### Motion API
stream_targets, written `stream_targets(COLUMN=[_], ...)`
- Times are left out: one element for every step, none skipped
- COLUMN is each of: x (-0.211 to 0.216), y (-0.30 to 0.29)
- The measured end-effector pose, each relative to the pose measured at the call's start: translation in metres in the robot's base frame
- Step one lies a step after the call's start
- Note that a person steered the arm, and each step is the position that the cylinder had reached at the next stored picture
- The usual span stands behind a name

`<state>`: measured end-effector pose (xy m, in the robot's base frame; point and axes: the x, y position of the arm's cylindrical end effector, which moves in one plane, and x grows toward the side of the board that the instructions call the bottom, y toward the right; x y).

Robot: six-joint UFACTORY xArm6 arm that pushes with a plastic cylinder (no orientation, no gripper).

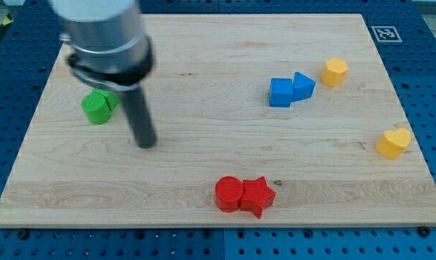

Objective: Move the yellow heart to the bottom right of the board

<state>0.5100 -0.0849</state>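
Far from my tip point(145, 144), yellow heart point(393, 143) nr rt edge point(418, 137).

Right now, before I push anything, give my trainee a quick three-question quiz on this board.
1. True or false: my tip touches the yellow heart.
2. Which block lies nearest my tip? A) green block B) red star C) blue cube
3. Fill in: the red cylinder sits against the red ____.

Key: 1 false, the heart sits at the view's right edge and my tip at the view's left; 2 A; 3 star.
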Motion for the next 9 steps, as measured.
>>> stream_targets(x=[-0.006, -0.042, -0.074, -0.102, -0.076, -0.023, -0.02, -0.023, -0.023], y=[0.078, 0.134, 0.139, 0.136, 0.161, 0.197, 0.248, 0.283, 0.316])
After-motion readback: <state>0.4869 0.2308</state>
